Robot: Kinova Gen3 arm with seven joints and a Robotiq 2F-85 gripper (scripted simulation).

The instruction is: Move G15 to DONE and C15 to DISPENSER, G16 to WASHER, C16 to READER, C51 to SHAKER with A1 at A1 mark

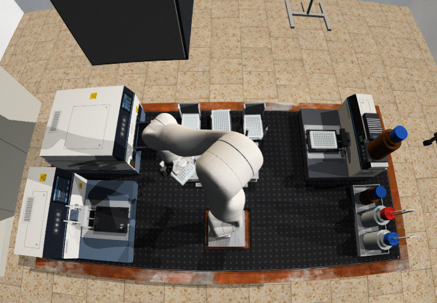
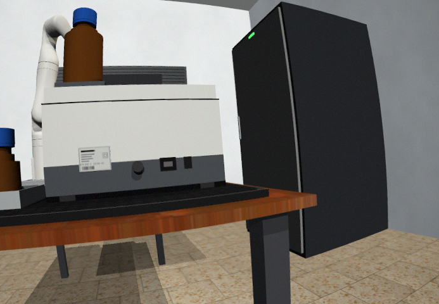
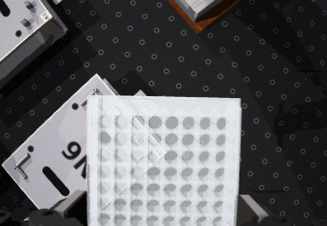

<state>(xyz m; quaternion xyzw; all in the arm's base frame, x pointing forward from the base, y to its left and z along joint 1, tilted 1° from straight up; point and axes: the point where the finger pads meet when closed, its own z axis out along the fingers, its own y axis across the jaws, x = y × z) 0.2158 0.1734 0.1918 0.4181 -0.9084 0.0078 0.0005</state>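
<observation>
My gripper (image 3: 161, 210) (image 1: 178, 168) is shut on a clear well plate (image 3: 163, 160) (image 1: 187, 172) by its sides; no label shows on it. It hangs partly over the white nest N6 (image 3: 48, 155), above the nest's left part, and turned askew to it. The nest RG (image 3: 6, 28) lies further off at the wrist view's upper left. Another plate (image 1: 322, 139) sits in the right-hand instrument. The nest (image 1: 111, 219) of the front left instrument is empty. Three plates show at the back, in two racks (image 1: 190, 120) (image 1: 253, 125) and between them (image 1: 221, 119). The arm hides the back left instrument's drawer.
The big back left instrument (image 1: 86, 125) stands close left of the gripper. The arm's base (image 1: 227, 228) (image 3: 204, 9) is in front. Bottles (image 1: 386, 141) and a bottle tray (image 1: 359, 225) stand at the right. In the exterior view an instrument (image 2: 130, 136) hides the deck.
</observation>
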